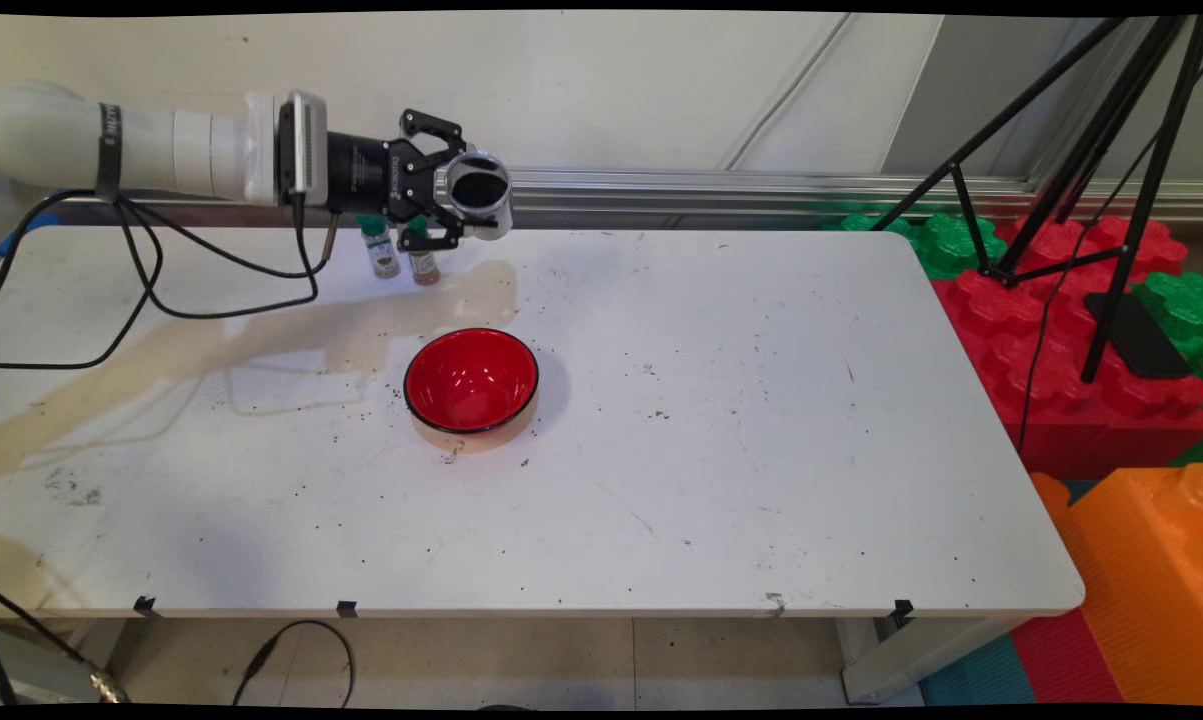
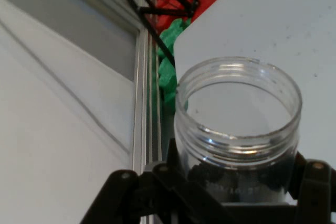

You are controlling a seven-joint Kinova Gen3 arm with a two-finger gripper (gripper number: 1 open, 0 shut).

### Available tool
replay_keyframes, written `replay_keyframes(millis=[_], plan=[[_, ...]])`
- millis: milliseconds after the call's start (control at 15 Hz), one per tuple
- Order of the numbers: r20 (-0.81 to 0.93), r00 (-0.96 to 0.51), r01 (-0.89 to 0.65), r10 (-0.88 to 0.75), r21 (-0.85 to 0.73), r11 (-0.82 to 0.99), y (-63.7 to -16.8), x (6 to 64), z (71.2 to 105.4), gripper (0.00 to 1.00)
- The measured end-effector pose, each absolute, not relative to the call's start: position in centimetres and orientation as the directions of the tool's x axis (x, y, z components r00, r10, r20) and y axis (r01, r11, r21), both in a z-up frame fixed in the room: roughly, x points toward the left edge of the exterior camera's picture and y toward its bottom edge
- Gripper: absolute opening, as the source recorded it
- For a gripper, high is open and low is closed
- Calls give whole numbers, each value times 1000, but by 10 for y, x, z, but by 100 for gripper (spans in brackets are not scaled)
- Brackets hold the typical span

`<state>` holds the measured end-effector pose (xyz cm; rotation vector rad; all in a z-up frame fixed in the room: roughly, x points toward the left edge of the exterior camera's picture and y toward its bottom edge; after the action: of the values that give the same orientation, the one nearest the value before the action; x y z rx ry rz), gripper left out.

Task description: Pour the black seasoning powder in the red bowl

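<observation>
My gripper (image 1: 471,205) is held level, high above the table's far left part, shut on a clear plastic jar (image 1: 478,192). The jar is upright with its open mouth facing up. In the hand view the jar (image 2: 237,124) fills the middle between the fingers, with dark grains resting at its bottom. A red bowl (image 1: 471,379) with a black rim stands on the white table (image 1: 711,450), below and nearer than the jar. Two small spice bottles (image 1: 401,255) with green caps stand just behind the gripper.
The arm's brownish shadow (image 1: 261,340) spreads across the table's left side, and dark specks lie scattered around the bowl. Black cables (image 1: 151,290) hang from the arm. A black tripod (image 1: 1081,180) and large red, green and orange blocks (image 1: 1081,380) stand off the right edge.
</observation>
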<state>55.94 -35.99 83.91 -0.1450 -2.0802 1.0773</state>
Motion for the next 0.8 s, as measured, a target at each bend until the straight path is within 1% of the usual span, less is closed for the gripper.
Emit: replay_keyframes(millis=[400,800], plan=[[416,-727,-62,546,-832,551,-351,559,828,0],[280,-733,63,620,-880,472,-348,560,821,0]])
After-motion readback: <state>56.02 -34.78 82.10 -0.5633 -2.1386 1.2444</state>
